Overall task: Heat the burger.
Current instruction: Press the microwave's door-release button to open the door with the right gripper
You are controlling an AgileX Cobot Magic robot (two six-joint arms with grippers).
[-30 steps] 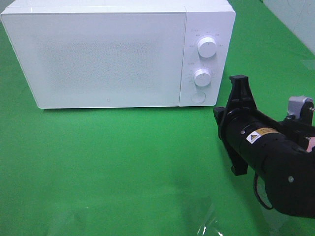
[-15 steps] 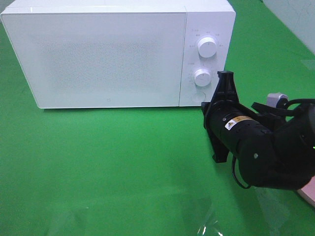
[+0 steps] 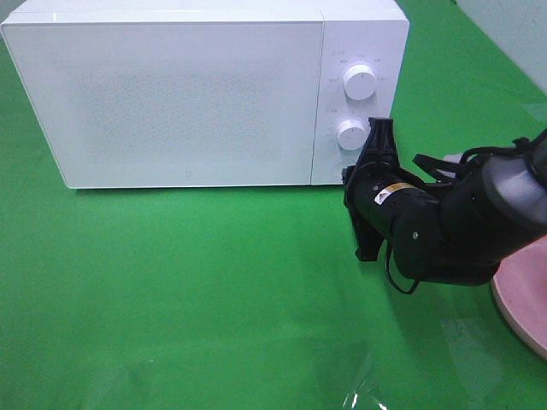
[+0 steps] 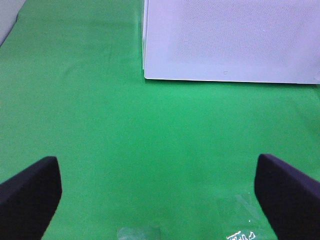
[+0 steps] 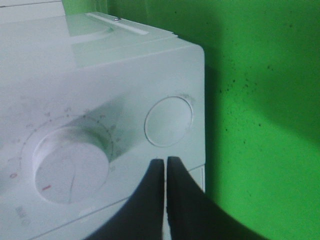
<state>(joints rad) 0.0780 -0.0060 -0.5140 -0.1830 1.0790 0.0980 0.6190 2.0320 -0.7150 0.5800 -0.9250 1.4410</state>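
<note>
Right arm (image 3: 444,226) swung in at the microwave (image 3: 171,94), seen from up high. Left wrist: left end effector (image 4: 159,194) spread wide over the desk (image 4: 100,125). Right wrist: right end effector (image 5: 165,161) pinched closed, just short of the door button (image 5: 168,121) — probably opening first. Burger nowhere in view.

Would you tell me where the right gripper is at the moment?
Right of centre in the exterior view, the right gripper points shut at the microwave's round button, below the lower dial.

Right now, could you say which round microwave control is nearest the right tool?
The flat button at the bottom; the lower knob and upper knob sit farther from the right tool.
</note>
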